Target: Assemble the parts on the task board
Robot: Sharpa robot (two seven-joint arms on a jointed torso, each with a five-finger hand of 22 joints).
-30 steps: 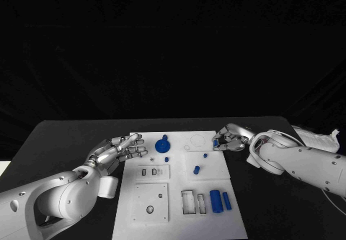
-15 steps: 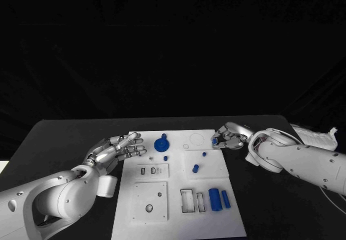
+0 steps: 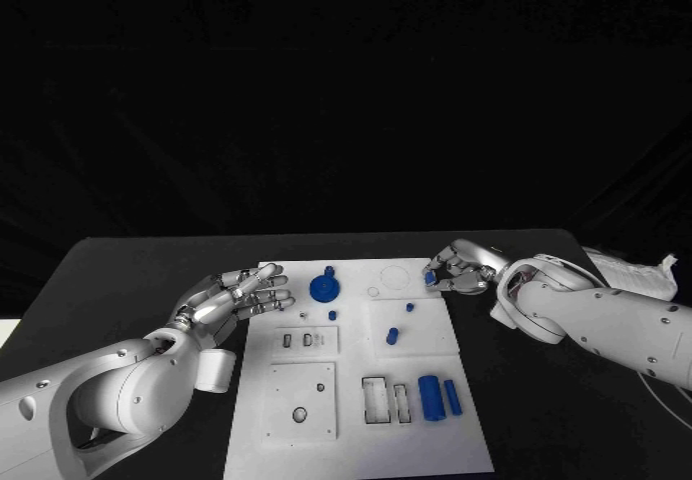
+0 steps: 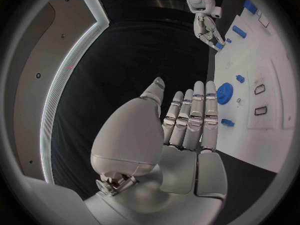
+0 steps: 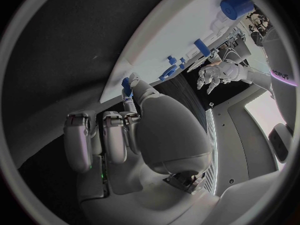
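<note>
In the head view, the white task board (image 3: 361, 370) is seen in the middle of the black table (image 3: 130, 275). The left hand (image 3: 234, 296) is held at the board's left edge with its fingers spread and nothing in them. A blue round part (image 3: 325, 289) lies on the board just beside these fingers. The right hand (image 3: 459, 272) is placed at the board's far right corner, and a small blue part (image 3: 431, 279) is pinched between its fingertips. A blue cylinder (image 3: 431, 398) and a thinner blue pin (image 3: 453, 398) lie side by side near the board's right edge, beside two rectangular slots (image 3: 387, 401). In the left wrist view, the left hand (image 4: 187, 122) is shown flat and empty, its fingers stretched toward the blue round part (image 4: 224, 91) on the board (image 4: 262, 135). In the right wrist view, the right hand (image 5: 119, 135) is curled at the board's edge (image 5: 169, 30), and the small blue part (image 5: 127, 85) is gripped at its fingertips.
</note>
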